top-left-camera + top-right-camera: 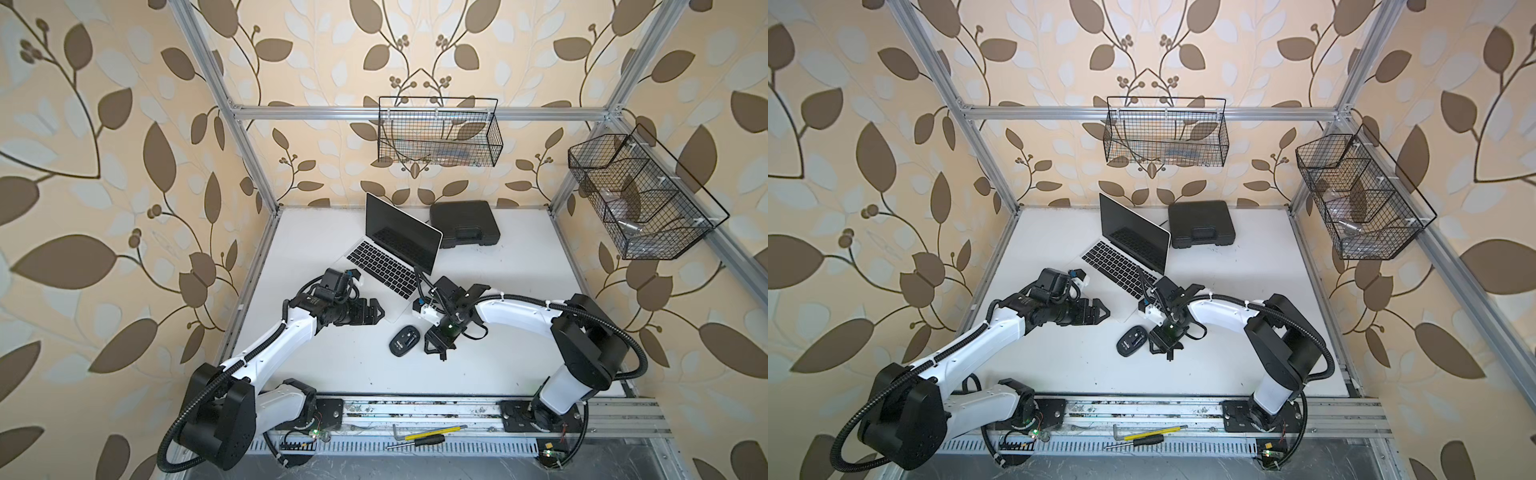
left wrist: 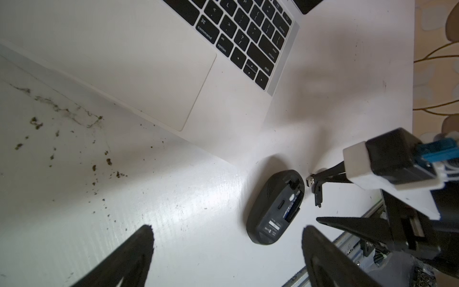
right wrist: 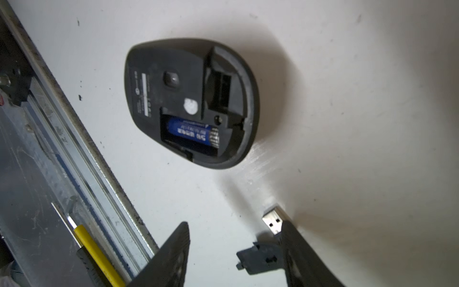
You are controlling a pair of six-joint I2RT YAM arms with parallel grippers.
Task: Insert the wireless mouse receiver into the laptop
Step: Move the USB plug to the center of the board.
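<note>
The tiny metal-tipped black wireless mouse receiver (image 3: 273, 220) sits against one fingertip of the right end effector (image 3: 236, 225), whose jaws stand apart and clamp nothing. This looks like a pickup beside the overturned black oval mouse (image 1: 403, 340), low centre in a top view. The slim silver laptop (image 1: 390, 257) waits mid-frame. The left end effector (image 2: 227, 228) is spread wide and empty. I cannot tell whether the receiver rests on the white bench (image 3: 347, 99), and the laptop's ports are hidden.

White table (image 1: 332, 370): laptop (image 1: 386, 266), mouse (image 1: 404, 340), case (image 1: 464, 224).
</note>
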